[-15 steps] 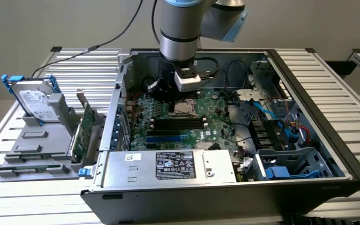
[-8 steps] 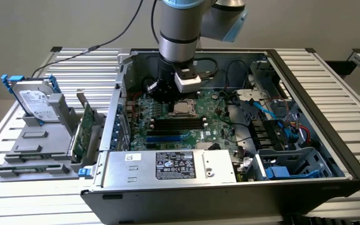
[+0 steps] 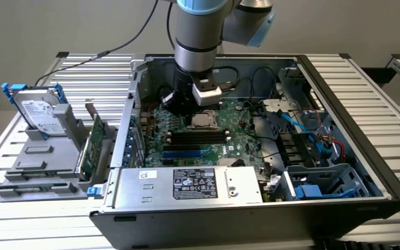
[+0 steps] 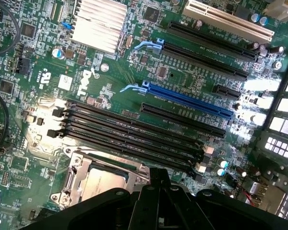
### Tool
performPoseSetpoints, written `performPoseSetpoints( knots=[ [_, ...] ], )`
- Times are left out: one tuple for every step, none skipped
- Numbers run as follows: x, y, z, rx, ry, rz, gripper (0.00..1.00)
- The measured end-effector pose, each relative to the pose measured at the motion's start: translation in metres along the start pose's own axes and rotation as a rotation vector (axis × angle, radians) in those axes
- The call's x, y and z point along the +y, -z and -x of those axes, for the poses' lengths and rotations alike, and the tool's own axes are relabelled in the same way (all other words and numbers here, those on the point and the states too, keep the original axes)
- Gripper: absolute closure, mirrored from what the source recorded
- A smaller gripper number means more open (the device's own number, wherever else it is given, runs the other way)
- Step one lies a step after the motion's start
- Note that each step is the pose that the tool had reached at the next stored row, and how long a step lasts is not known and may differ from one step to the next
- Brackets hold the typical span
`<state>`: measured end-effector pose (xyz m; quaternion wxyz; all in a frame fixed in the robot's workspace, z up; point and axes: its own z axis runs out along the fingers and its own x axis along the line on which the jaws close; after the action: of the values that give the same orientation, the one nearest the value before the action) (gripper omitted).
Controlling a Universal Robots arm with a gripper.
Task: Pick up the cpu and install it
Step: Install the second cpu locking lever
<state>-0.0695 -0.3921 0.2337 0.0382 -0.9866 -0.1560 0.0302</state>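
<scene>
Hand [image 3: 180, 107] closed, empty, hovering over motherboard [image 4: 134, 86]; cpu [image 3: 204, 120] seated in socket just beside it, toward the case's drive-bay side.

The motherboard [image 4: 110, 72] is green with black memory slots [image 4: 134, 132], one blue expansion slot [image 4: 187, 99] and a ribbed silver heatsink [image 4: 98, 21]. The cpu [image 4: 103, 184] is dull silver within a bright metal frame. The hard drive [image 3: 39, 112] is silver in a blue frame, and the counter [image 3: 366, 83] is pale, ribbed metal.

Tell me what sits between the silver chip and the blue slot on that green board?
Five long black slots lie between the cpu and the blue slot, seen in the wrist view.
</scene>
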Motion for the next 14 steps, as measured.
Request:
performPoseSetpoints(
  knots=[
    [-0.0001,-0.0006,0.0002,0.0009,0.002,-0.0028,0.89],
    [-0.0001,-0.0013,0.0005,0.0018,0.005,-0.0058,0.89],
    [-0.0002,-0.0018,0.0008,0.0025,0.007,-0.0088,0.89],
    [-0.0002,-0.0024,0.0010,0.0034,0.008,-0.0119,0.89],
    [-0.0003,-0.0029,0.0012,0.0043,0.010,-0.0149,0.89],
    [-0.0003,-0.0034,0.0014,0.0051,0.011,-0.0177,0.89],
    [-0.0003,-0.0040,0.0017,0.0060,0.013,-0.0206,0.89],
    [-0.0004,-0.0045,0.0018,0.0067,0.014,-0.0230,0.89],
    [-0.0004,-0.0050,0.0020,0.0074,0.014,-0.0251,0.89],
    [-0.0003,-0.0053,0.0020,0.0078,0.014,-0.0266,0.89],
    [-0.0003,-0.0057,0.0020,0.0080,0.014,-0.0271,0.89],
    [-0.0003,-0.0063,0.0020,0.0080,0.014,-0.0273,0.89],
    [-0.0002,-0.0071,0.0020,0.0079,0.014,-0.0272,0.89],
    [-0.0001,-0.0080,0.0020,0.0079,0.014,-0.0273,0.89]
  ],
)
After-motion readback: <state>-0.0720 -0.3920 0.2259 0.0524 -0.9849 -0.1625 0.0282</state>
